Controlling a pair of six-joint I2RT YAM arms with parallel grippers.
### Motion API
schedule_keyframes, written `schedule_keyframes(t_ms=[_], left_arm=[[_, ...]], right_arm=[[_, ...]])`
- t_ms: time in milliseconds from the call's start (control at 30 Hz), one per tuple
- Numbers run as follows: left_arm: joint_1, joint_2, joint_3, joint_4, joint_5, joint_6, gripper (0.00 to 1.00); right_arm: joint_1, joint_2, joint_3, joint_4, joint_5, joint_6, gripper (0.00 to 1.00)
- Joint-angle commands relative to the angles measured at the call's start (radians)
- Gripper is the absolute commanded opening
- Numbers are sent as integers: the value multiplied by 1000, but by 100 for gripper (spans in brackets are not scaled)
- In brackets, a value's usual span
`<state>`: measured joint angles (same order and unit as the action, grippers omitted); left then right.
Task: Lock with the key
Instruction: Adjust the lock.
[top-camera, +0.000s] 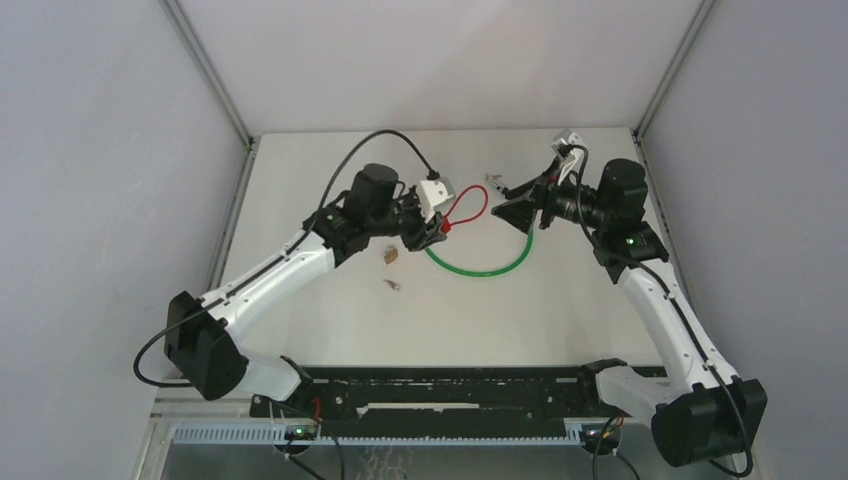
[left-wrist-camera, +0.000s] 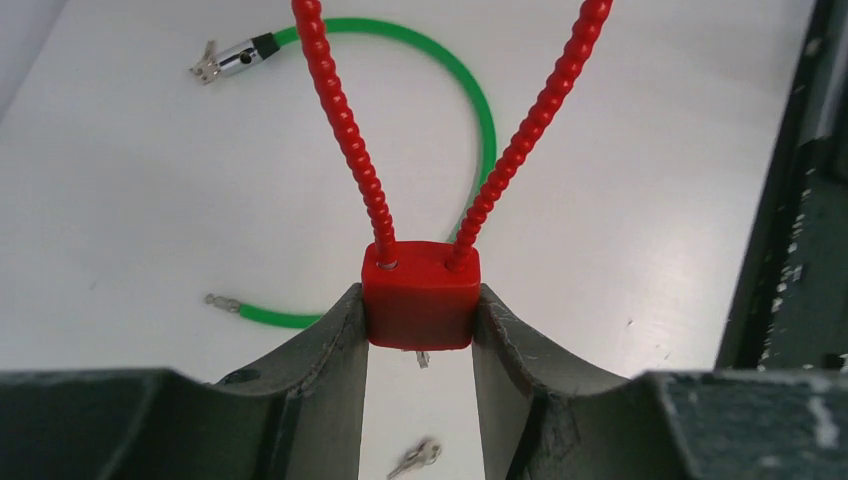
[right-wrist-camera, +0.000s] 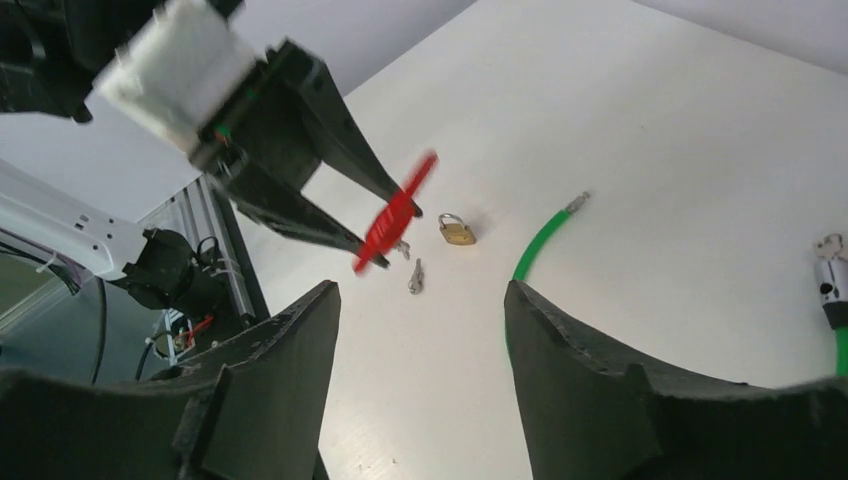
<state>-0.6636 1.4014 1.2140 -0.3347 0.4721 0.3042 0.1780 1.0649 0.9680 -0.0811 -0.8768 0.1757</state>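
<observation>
Left gripper (left-wrist-camera: 420, 322): one, clamped on the red lock's body, a finger pressed against each side.
Red cable lock (left-wrist-camera: 420, 285): one, lifted off the table (top-camera: 560, 300) in the left gripper; both ends of its ribbed red cable enter the top of the body, and the loop rises away from the fingers.
Metal stub (left-wrist-camera: 422, 358): one small piece sticks out beneath the red body; whether it is a key cannot be told.
Right gripper (right-wrist-camera: 420, 300): one, jaws apart with nothing between them, held above the table and facing the red lock.
Loose key (right-wrist-camera: 416, 275): one, flat on the table just beside the brass padlock, below the raised red lock.
Brass padlock (right-wrist-camera: 457, 229): one, lying on the table, apart from both grippers.
Green cable lock (top-camera: 480, 268): one, curved in an arc on the table between the two grippers, its thin tip near the brass padlock.
Metal barrel (left-wrist-camera: 235, 58): one, on the far end of the green cable, with a small metal piece at its tip.
</observation>
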Motion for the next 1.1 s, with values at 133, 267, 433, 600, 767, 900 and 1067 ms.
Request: schedule_keyframes(t_ms=[133,267,433,600,767,900,1067], left_arm=[[-142,-46,66,-47,-310,217,0],[-198,-34,93,-87,-385,298,0],[-270,-21,97,-118,-477,413,0],[-305,-22,78,-124,-514,471,0],[-315,-28,59,-117,-544,499,0],[-318,-30,47,-110,-564,512,0],[-323,-25,39,-99,-585,523,0]], right_arm=[[16,34,181,-127,28,-9,75],[27,117,226,-197,-25,-6,77],[92,201,258,-267,-65,-24,77],[141,278,259,-301,-91,-15,76],[174,333,259,-328,-122,-21,72],[191,357,259,-347,-125,-37,67],[201,376,259,-348,-131,-39,55]])
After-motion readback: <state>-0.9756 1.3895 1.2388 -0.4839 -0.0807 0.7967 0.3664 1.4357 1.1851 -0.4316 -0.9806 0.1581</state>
